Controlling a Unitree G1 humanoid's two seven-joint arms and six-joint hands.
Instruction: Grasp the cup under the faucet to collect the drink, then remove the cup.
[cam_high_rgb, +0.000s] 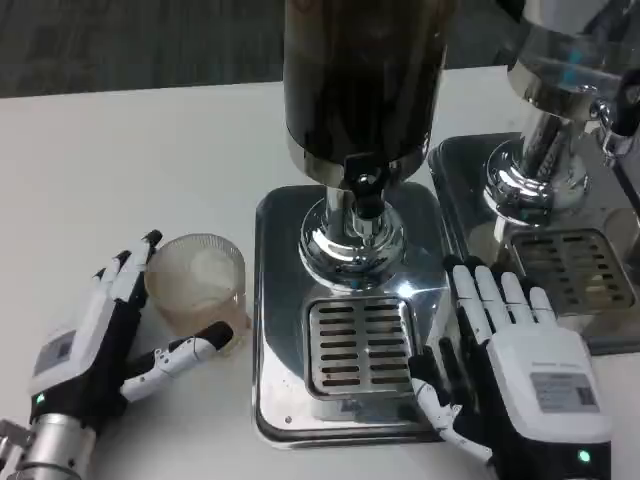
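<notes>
A clear plastic cup (198, 285) with a little pale brown drink in it stands on the white table, just left of the dispenser's steel base (280, 300). My left hand (105, 335) is at the cup's left side, fingers spread along its wall and the thumb reaching under its front; whether it grips the cup is unclear. The dark drink dispenser (360, 75) rises over the base, its black faucet (365, 185) above the slotted drip grate (352, 345). My right hand (505, 350) lies flat and open on the base's right edge, fingers pointing away.
A second chrome dispenser (560, 90) with its own drip tray (575, 265) stands at the right, close to my right hand. Bare white table stretches left of and behind the cup.
</notes>
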